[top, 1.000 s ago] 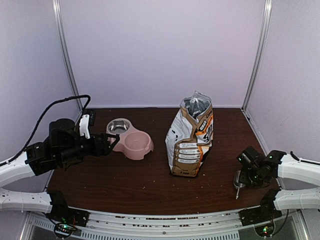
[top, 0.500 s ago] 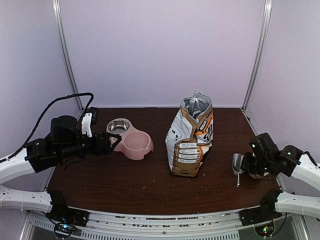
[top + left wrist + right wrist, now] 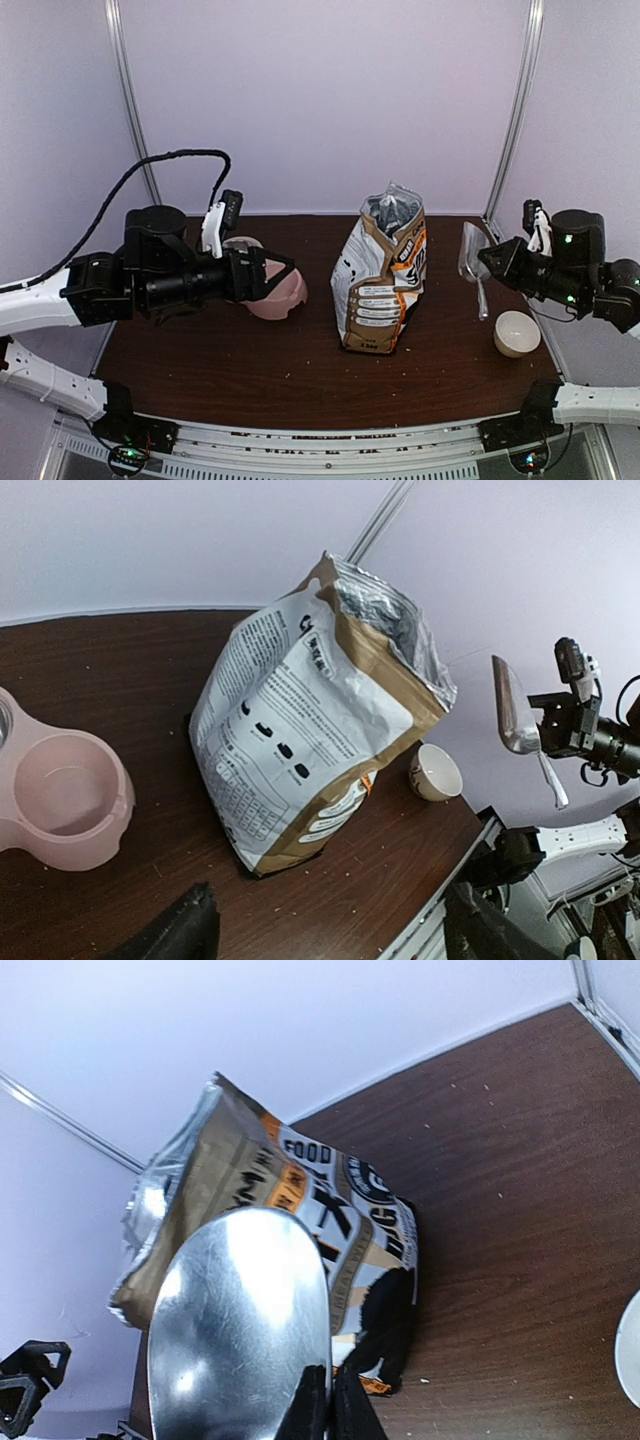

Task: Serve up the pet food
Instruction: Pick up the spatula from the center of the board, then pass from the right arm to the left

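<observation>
The pet food bag (image 3: 381,284) stands upright mid-table with its foil top open (image 3: 385,605); the kibble inside is hidden. My right gripper (image 3: 492,256) is raised to the right of the bag and shut on the shiny metal scoop (image 3: 471,250), whose handle hangs down. In the right wrist view the empty scoop (image 3: 238,1325) fills the foreground before the bag (image 3: 300,1195), pinched at its edge by the gripper (image 3: 330,1408). My left gripper (image 3: 281,272) hovers open between the pink feeder (image 3: 288,296) and the bag, nothing between its fingers (image 3: 187,933).
A small white bowl (image 3: 517,333) sits on the table at the right, below the right arm. The pink feeder (image 3: 62,802) has an empty basin. Crumbs are scattered over the brown tabletop (image 3: 250,370). Frame posts rise at both back corners.
The right arm lifted the scoop from the table up to bag-top height, uncovering the white bowl. The left arm rose and swung right, toward the bag, still open.
</observation>
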`<state>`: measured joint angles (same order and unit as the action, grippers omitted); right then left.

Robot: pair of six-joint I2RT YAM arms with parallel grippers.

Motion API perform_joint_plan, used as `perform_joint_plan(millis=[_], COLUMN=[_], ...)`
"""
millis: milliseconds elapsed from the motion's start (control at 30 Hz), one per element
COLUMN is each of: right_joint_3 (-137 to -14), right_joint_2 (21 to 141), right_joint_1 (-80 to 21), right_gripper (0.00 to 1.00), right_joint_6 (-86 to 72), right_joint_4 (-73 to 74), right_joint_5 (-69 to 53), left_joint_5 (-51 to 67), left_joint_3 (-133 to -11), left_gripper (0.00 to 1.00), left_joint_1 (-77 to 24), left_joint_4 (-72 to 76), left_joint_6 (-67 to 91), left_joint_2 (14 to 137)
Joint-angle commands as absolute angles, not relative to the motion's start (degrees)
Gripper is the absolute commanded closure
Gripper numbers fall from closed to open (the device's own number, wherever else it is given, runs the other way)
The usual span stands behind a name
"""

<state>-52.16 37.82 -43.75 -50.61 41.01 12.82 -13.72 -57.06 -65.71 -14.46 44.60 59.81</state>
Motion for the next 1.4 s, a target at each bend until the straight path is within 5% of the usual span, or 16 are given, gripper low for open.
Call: perform_joint_plan(millis=[0, 433, 867, 1367], right_joint_3=[-59.95, -73.49, -77.72, -78.35], right_joint_2=[44.03, 64.67, 71.73, 73.30], right_joint_1=[-50.95, -60.98, -64.90, -66.79], right_gripper=[1.00, 1.00, 1.00, 1.00], right_joint_6=[-46.90, -44.64, -42.94, -42.37], right_joint_4=[34.69, 25.27, 22.30, 20.68], right_joint_5=[20.66, 28.73, 37.19, 38.58], left_joint_5=[-12.50, -5.99, 3.48, 4.82], left_joint_3=[-60.29, -66.83, -74.14, -76.01], left_gripper=[0.21, 0.20, 0.21, 0.69], left_joint_1=[-67.46, -70.84, -70.84, -70.84], left_joint_4=[-7.51, 2.26, 8.31, 10.58], left_joint_6=[48.16, 50.64, 52.45, 53.55], left_joint_2=[62.90, 73.69, 84.50, 88.20])
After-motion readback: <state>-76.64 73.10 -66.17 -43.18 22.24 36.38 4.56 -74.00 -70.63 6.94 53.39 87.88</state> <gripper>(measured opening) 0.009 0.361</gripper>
